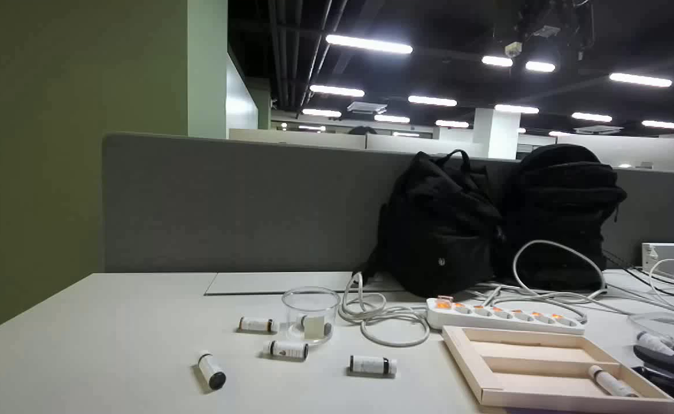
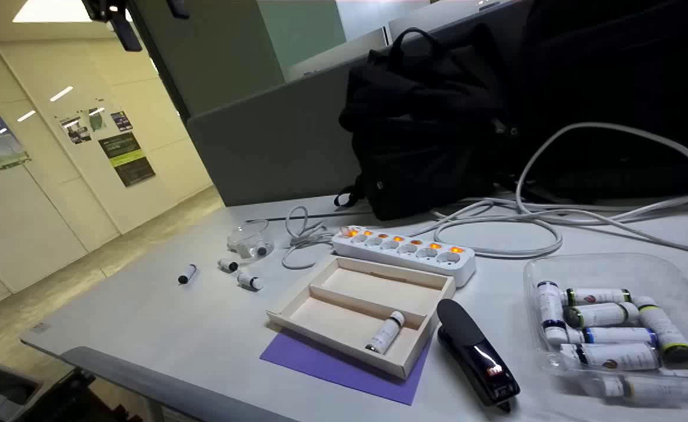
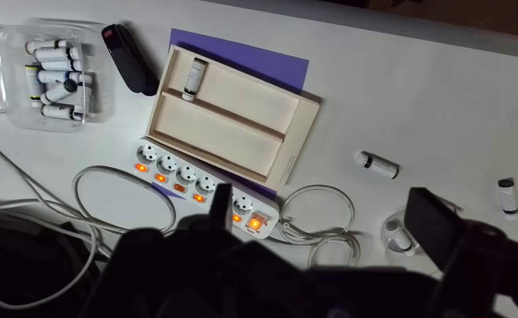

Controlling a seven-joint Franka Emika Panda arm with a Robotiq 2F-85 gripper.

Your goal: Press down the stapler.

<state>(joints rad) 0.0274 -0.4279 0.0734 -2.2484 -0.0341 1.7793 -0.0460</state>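
Stapler [image 2: 477, 351]: one, black, on the table [image 2: 191, 334]; seems to stand on its base. In an exterior view it lies between 3 and 4 o'clock of the wooden tray [image 2: 332, 321], with a clear tub [image 2: 625, 272] farther out at 3 o'clock. In the wrist view it lies at 10 o'clock of the tray, just beside the wall; contact cannot be told.

Handling (judged): hard-shelled, stiff, fairly light, not fragile. Glossy part likely slippery; matt part likely grippier. Upper arm should yield against a spring. Pressing needs no grasp: best contact is probably the top of the broad matt end, on the centre line, pushed straight down; an off-centre push could tip or skid it. If shifting is wanted, take it across the sides at mid-length.

Direction: long axis runs 11 to 5 o'clock in that exterior view, matt rounded end to 11, glossy red-marked end to 5. The wrist view has the same axis with ends swapped: glossy end to 11, matt end to 5, toward the tray.

Tool: gripper [image 3: 320, 194], jaws wide apart, nothing held. Wrist view puts the stapler at its 10 o'clock, well apart. Pressing judged not yet begun.
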